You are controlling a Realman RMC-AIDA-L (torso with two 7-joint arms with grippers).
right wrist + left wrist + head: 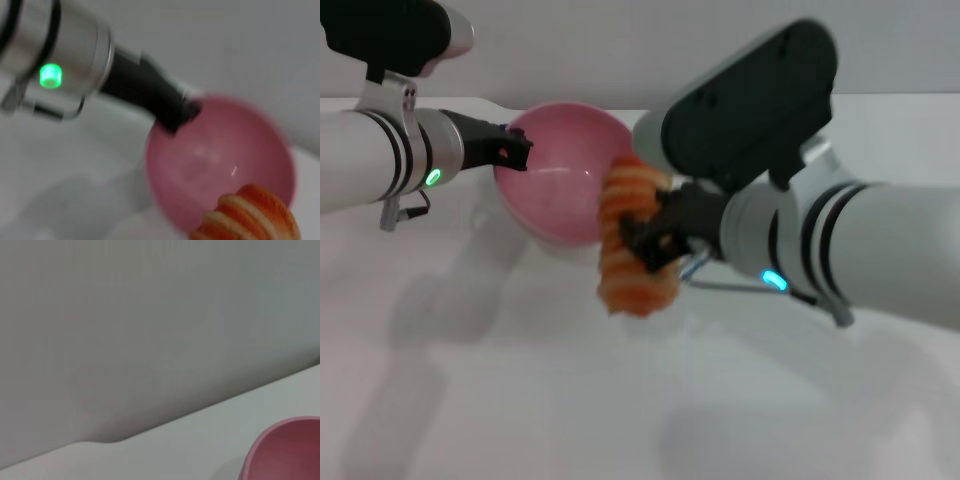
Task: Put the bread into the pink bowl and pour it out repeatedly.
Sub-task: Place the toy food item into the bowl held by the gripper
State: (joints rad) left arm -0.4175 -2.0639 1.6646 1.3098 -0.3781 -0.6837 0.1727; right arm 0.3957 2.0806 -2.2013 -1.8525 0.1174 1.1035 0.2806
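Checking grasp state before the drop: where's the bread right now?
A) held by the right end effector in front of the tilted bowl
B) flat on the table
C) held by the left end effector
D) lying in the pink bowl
A: the right end effector grips the bread in the air, just outside the pink bowl, which the left end effector holds tilted by its rim.

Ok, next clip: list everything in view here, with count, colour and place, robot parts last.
pink bowl: one, glossy pink, tilted with its opening toward the camera, held up at its rim on the robot's left.
bread: one, orange-brown with cream stripes, held in front of the bowl's right edge, not inside it.
table: one, white, below both.
left hand: black, gripping the bowl's rim.
right hand: black, clamped on the bread.
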